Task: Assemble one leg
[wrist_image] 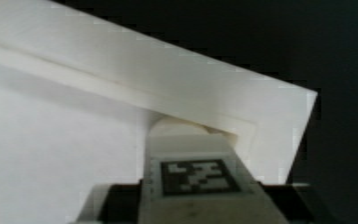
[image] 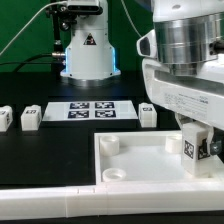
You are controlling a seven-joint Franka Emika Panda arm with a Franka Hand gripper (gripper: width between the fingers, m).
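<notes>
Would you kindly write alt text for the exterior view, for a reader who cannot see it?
The gripper holds a tagged leg upright at the panel corner on the exterior view's right. Loose legs and the marker board lie behind it.

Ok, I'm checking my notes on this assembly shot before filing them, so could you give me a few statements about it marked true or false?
1. The claw grips the leg at a corner of the white panel. True.
2. The marker board lies on the panel. False: it lies on the black table beyond it.
3. Two loose legs stand to the exterior view's left of the marker board. True.
4. Nothing stands to the board's right in the exterior view. False: another loose leg stands there.
</notes>
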